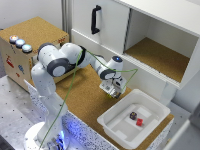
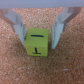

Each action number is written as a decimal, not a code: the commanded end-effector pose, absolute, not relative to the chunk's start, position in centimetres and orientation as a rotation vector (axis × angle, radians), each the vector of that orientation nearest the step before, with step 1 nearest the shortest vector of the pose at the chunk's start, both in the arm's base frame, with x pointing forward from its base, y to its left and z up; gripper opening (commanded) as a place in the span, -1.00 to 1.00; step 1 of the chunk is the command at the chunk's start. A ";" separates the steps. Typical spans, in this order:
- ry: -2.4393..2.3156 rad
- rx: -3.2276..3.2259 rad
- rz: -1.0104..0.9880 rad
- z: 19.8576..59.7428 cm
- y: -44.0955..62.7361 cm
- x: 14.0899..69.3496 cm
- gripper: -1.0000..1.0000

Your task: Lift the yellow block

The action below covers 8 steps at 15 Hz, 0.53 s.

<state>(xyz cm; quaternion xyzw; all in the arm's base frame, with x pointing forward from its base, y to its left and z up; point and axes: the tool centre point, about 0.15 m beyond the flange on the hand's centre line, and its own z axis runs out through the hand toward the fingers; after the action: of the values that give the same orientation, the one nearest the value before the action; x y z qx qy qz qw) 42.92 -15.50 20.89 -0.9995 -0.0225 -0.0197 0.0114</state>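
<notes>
In the wrist view the yellow block (image 2: 39,42), a tiny yellow-green cube with a dark mark on its face, sits between my two fingers (image 2: 19,29). The gripper (image 2: 39,36) is still open and closing around it, low over the cork surface (image 2: 20,65). The block is on the cork. In the exterior view the gripper (image 1: 114,90) is down at the cork tabletop (image 1: 85,95), just beside the white tub, and it partly hides the block.
A white tub (image 1: 120,127) stands at the exterior view's right of the gripper, with a small red block (image 1: 140,121) and a small dark maroon block (image 1: 133,115) inside. A white cabinet (image 1: 115,30) with a black handle (image 1: 95,19) and an open compartment stands behind. A cork-topped box (image 1: 30,35) with buttons stands at the left.
</notes>
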 end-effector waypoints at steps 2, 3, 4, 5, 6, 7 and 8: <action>-0.059 -3.125 -0.207 26.2 -14.9 43.5 -1.00; -0.059 -3.108 -0.236 27.5 -14.8 43.6 -1.00; -0.066 -3.074 -0.231 28.8 -14.5 43.9 -1.00; -0.077 -3.059 -0.261 30.4 -14.1 44.0 -1.00; -0.090 -3.047 -0.287 31.9 -13.7 44.0 -1.00; -0.077 -3.025 -0.305 33.8 -13.4 43.9 -1.00; -0.060 -3.001 -0.341 35.8 -13.3 43.8 -1.00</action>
<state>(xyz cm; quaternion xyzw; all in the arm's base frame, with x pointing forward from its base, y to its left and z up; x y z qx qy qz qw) 44.96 -14.78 27.18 -0.9964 -0.0225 -0.0808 0.0134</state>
